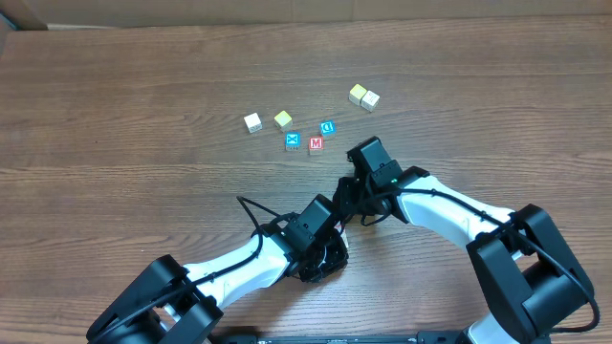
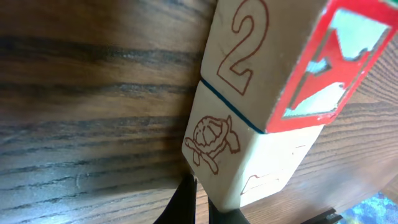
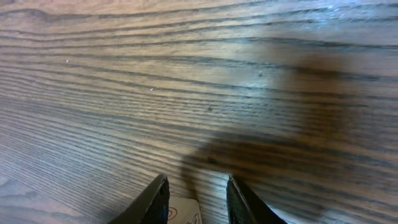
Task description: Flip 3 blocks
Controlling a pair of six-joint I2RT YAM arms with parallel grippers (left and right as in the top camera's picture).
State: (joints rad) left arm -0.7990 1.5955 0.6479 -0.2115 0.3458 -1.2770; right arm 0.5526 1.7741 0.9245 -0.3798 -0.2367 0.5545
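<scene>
The block with the red Y (image 2: 280, 56) is seen pressed face to face against the turtle block (image 2: 236, 155), near the middle of the bench (image 2: 93, 93), toward its front edge. The left claw (image 2: 199, 208) is closed together just before them. The right claw (image 3: 196, 180) is held apart, with a pale block (image 3: 183, 213) seen between its fingers.

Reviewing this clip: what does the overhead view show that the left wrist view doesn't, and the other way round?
Only the overhead shows both arms, the left arm and the right arm, and the loose cubes beyond them: the blue X cube, the red M cube, the blue D cube and four pale cubes. Only the left wrist shows, close up, the red Y cube, which also bears a 2, set flush against the turtle cube. Both show the wooden table.
</scene>
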